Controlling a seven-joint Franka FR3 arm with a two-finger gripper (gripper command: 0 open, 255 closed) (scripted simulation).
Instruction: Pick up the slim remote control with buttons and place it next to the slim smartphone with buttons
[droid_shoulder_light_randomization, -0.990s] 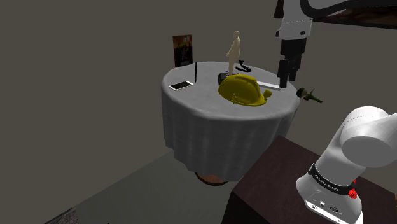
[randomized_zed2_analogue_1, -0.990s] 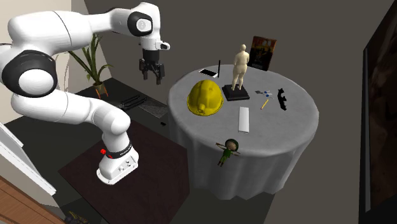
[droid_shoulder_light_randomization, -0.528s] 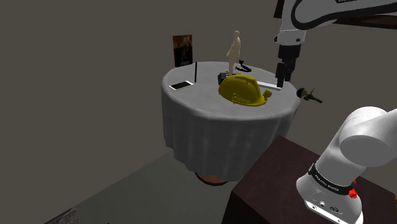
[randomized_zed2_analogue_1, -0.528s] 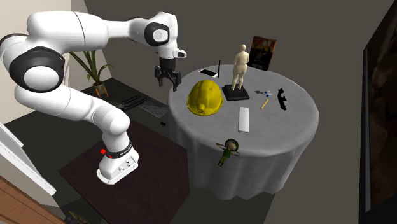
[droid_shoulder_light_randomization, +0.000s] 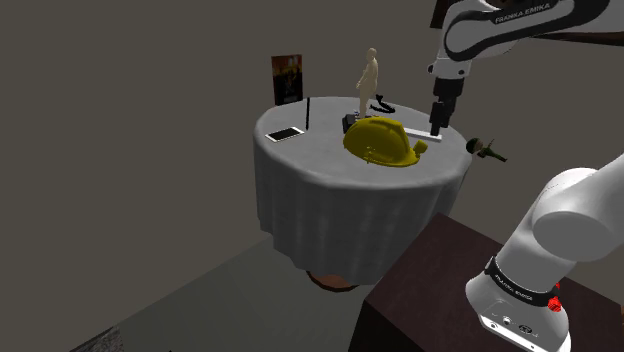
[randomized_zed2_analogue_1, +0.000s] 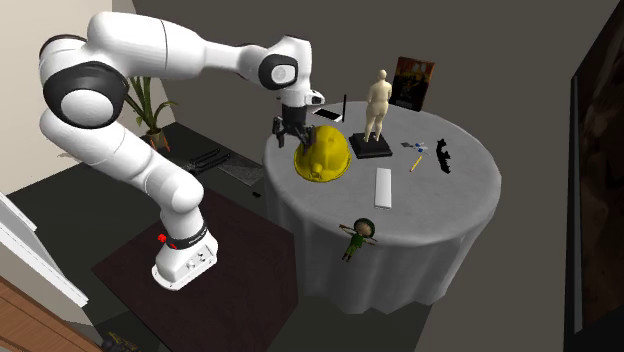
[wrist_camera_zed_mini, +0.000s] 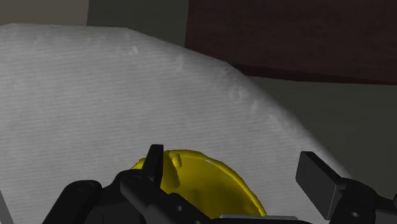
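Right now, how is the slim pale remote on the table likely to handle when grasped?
The remote looks like a thin rigid slab, so probably stiff and light. Lying flat on the tablecloth, it should not roll, but may slide if nudged sideways.

Tablecloth reads to me as white cloth: fine woven ribbing up close, matt, soft folds hanging off the edge. Hard hat: yellow, smooth, looks like moulded plastic, slight sheen on the crown. Arm shell is smooth white with glossy highlights, and I see darker bands at the joints. Gripper is black, matt, hard-looking. Statue is beige and matt, material I can't tell. Remote is plain pale grey, flat finish. Stand top is dark brown, matt, material unclear.
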